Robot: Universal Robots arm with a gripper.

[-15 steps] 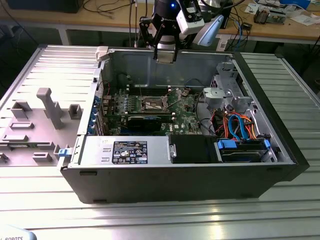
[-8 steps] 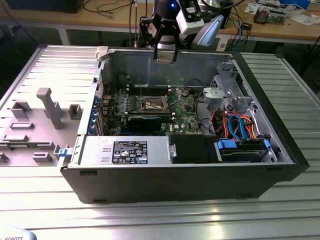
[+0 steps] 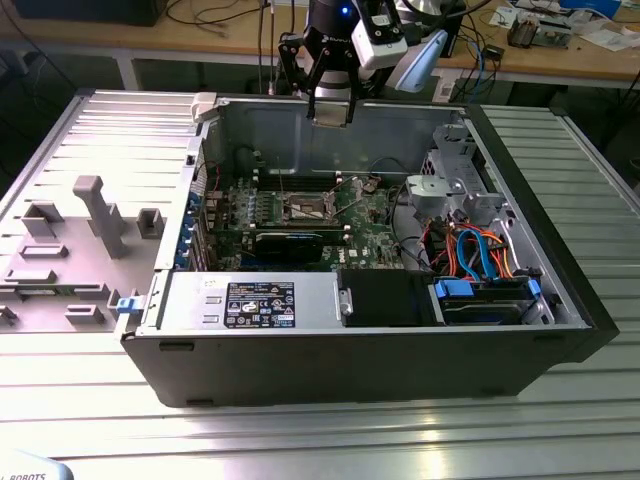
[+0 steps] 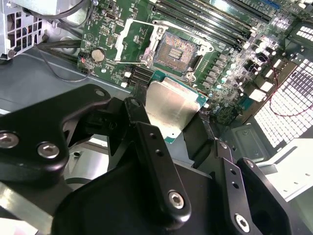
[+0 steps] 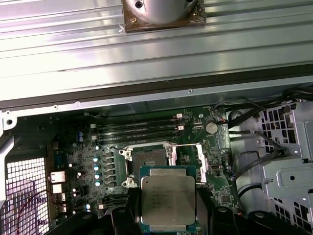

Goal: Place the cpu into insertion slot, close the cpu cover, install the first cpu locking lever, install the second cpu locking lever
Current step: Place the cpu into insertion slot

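A flat, square cpu (image 5: 168, 199), its silvery-grey metal top stepped at the edges and seated on a green base that shows as a thin border, hangs face-up in the robot's gripper (image 5: 168, 218). The black fingers (image 4: 151, 147) are closed in on two opposite edges of the chip and pinch it between them, seen in both wrist views. Faint print marks the metal top.

The chip is in the air above the green motherboard (image 5: 78, 161), clear of the insertion slot (image 5: 149, 159), which lies bare with its dark centre showing inside a silvery rim. The cpu cover (image 5: 201, 164), a thin metal frame with a square opening, stands swung open just beside the slot. Long, narrow memory slots (image 5: 137, 129) run along the board on the slot's far side.

In the exterior view the gripper (image 3: 330, 108) sits at the upper centre of the frame, level with the rear wall of an open black computer case (image 3: 350, 350), with the slot (image 3: 305, 208) well below it at the frame's centre. A drive cage (image 3: 450, 185) and a bundle of blue and orange cables (image 3: 480, 250) fill the case toward the exterior view's right. The case lies on a ribbed metal table (image 3: 320, 440), and a grey fixture plate (image 3: 70, 240) with raised blocks lies at the exterior view's left.
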